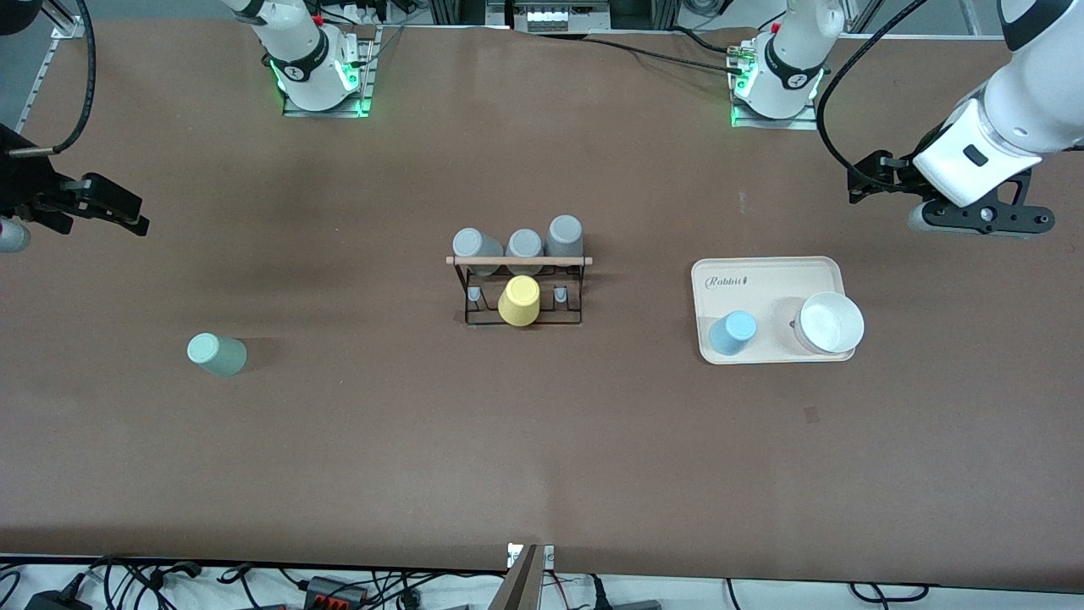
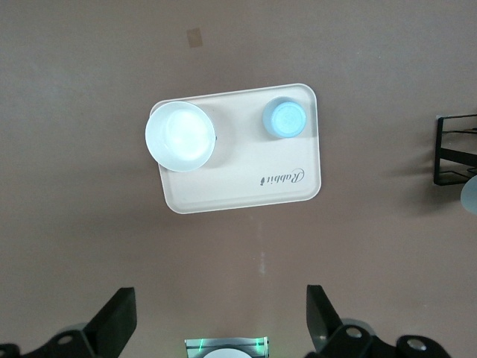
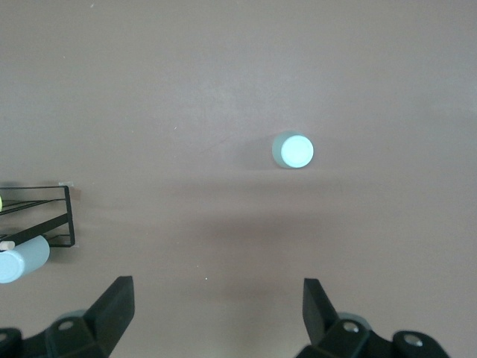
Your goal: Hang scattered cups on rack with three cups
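The black wire rack (image 1: 518, 315) with a wooden rod stands mid-table and carries three grey cups (image 1: 524, 246) along its top. The mint-green cup (image 1: 217, 353) stands alone on the table toward the right arm's end; it also shows in the right wrist view (image 3: 294, 151). The light blue cup (image 1: 732, 332) stands on the beige tray (image 1: 766, 280); it also shows in the left wrist view (image 2: 285, 118). My right gripper (image 1: 127, 212) is open and empty (image 3: 216, 309), up over the table's right-arm end. My left gripper (image 1: 872, 180) is open and empty (image 2: 220, 313), up over bare table beside the tray.
A yellow cup (image 1: 519, 301) hangs low on the rack, on its side nearer the front camera. A white bowl (image 1: 832, 323) sits on the tray beside the blue cup. Each wrist view shows an end of the rack (image 2: 455, 149) (image 3: 37, 216).
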